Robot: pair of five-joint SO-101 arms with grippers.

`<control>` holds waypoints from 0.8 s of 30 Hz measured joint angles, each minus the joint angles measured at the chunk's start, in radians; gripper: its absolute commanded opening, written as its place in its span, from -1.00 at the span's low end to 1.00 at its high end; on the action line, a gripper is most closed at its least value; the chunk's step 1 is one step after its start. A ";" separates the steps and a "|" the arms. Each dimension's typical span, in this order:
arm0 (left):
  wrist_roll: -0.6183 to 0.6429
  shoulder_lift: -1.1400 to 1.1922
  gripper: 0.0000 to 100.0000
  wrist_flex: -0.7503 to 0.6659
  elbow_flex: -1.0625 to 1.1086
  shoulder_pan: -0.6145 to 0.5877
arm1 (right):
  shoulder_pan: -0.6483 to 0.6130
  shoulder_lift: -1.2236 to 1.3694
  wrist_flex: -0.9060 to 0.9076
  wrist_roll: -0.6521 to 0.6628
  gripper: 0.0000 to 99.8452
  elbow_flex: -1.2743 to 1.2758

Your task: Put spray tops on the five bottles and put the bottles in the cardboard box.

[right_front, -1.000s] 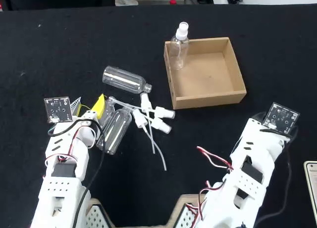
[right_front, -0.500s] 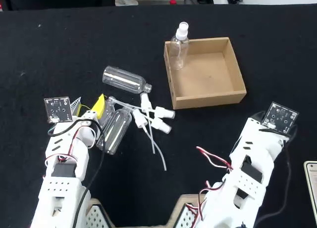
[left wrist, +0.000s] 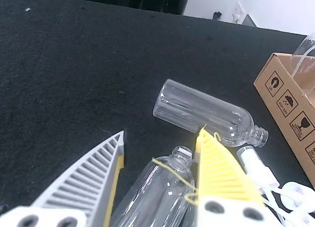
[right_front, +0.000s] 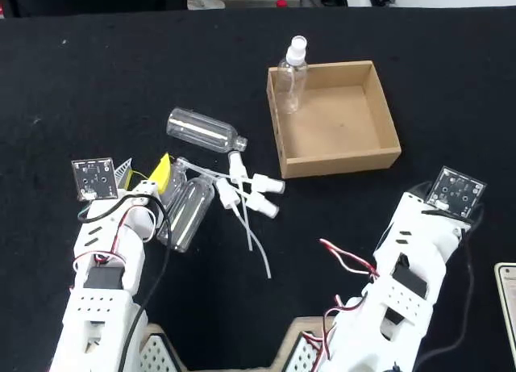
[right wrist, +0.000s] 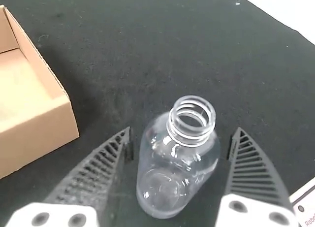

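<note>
Right wrist view shows the right gripper point(right wrist: 184, 132) spread wide around an upright bottle point(right wrist: 178, 175) with no top, near the cardboard box point(right wrist: 34, 116) corner. Well to the box's left, the left gripper point(left wrist: 161, 138) is also parted, straddling a lying bottle point(left wrist: 157, 195); loose spray tops point(right_front: 251, 191) and a bare bottle point(right_front: 201, 131) lie between it and the box. A capped bottle point(right_front: 293, 77) stands inside the box's far-left corner.

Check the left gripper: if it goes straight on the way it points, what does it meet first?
Likely the uncapped bottle lying between the jaws of the open left gripper, neck near their tips. A second lying bottle is farther on. Depth is unclear.
</note>
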 measured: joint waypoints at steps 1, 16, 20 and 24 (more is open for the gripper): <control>0.000 0.000 -0.54 0.000 0.000 0.000 | 0.000 0.000 0.000 0.000 -0.42 0.000; 0.000 0.000 -0.54 0.000 0.000 0.000 | 0.000 0.000 -0.025 0.000 -0.42 -0.021; 0.000 0.000 -0.54 0.000 0.000 0.000 | 0.000 0.000 -0.025 0.000 -0.42 0.008; 0.000 0.000 -0.54 0.000 0.000 0.000 | 0.000 0.000 -0.028 0.000 -0.42 0.021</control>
